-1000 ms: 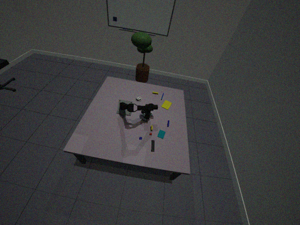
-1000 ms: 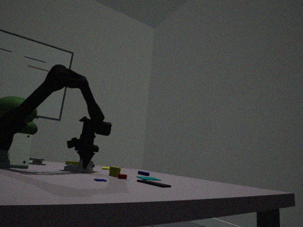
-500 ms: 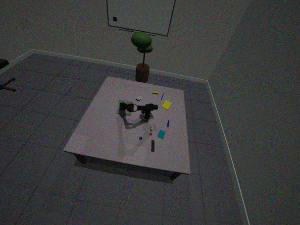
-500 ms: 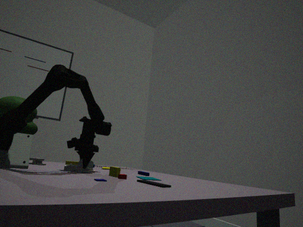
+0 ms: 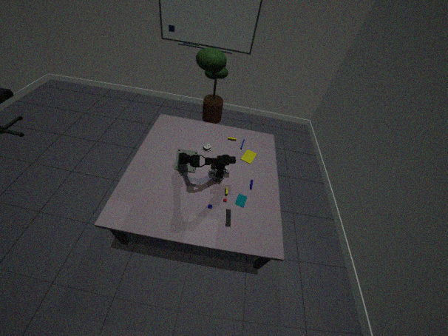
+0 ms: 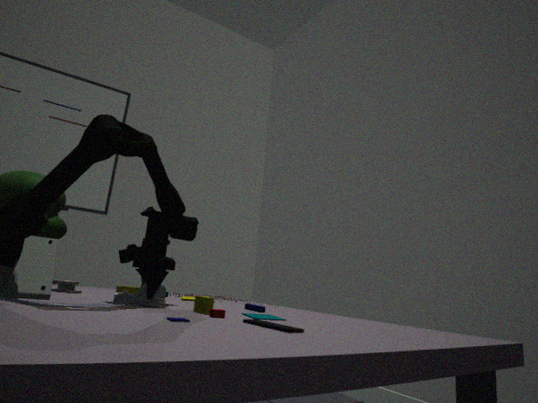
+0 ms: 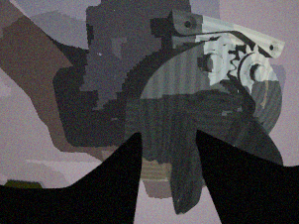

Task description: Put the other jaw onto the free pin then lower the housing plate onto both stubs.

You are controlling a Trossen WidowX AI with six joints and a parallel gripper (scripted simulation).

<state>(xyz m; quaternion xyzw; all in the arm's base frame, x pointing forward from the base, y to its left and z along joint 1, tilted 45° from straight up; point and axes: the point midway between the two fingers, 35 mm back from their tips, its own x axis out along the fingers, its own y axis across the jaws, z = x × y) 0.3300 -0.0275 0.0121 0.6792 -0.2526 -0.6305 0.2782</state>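
Note:
My gripper (image 5: 219, 177) (image 6: 152, 296) (image 7: 167, 137) points down and is shut on the ribbed grey left jaw (image 7: 165, 78), whose pointed tip extends below the fingers in the wrist view. The other jaw (image 7: 274, 115) lies to its right, partly in shadow. A round pin end shows in each jaw's hub, and the gear teeth (image 7: 233, 63) appear interlocked; full seating cannot be told. The pale base (image 7: 238, 30) has screw holes along its back strip. A small pale part, apparently the housing plate (image 5: 206, 147) (image 6: 66, 285), stands apart on the table, behind the arm.
A yellow block (image 5: 226, 191) (image 6: 203, 305), a red block (image 5: 225, 200) (image 6: 217, 313) and a small blue piece (image 5: 210, 206) (image 6: 178, 319) are near the mechanism. A teal pad (image 5: 241, 200) (image 6: 264, 316), a dark bar (image 5: 228, 217) (image 6: 272, 325) and a yellow pad (image 5: 248, 156) lie farther out.

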